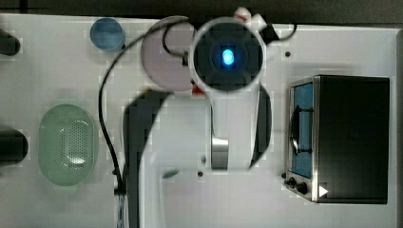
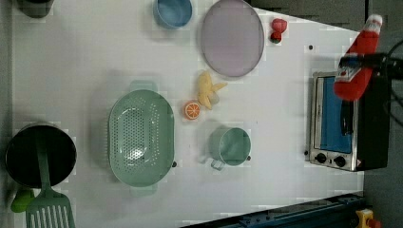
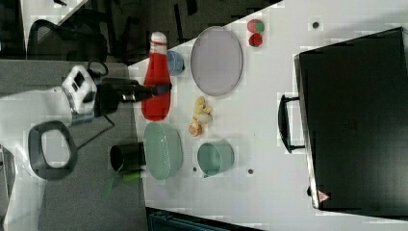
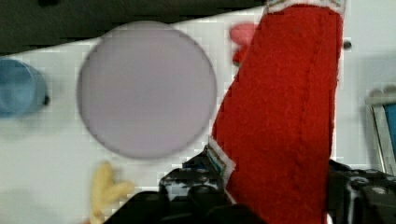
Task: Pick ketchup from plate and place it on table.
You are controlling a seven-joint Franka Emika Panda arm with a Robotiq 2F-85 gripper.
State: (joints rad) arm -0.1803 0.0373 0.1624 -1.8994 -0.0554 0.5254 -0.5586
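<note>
You've got the gripper (image 3: 161, 89) clamped across the ketchup (image 3: 156, 82), lifted off the plate (image 3: 216, 61); bare table (image 3: 260, 120) lies lower right.

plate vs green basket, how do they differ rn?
The plate is round, flat and greyish-lilac; the green basket is oval, deeper and mint green. The plate's surface is solid; the basket's bottom is perforated. The basket has end handles; the plate has none. Both sit empty on the white table.
</note>
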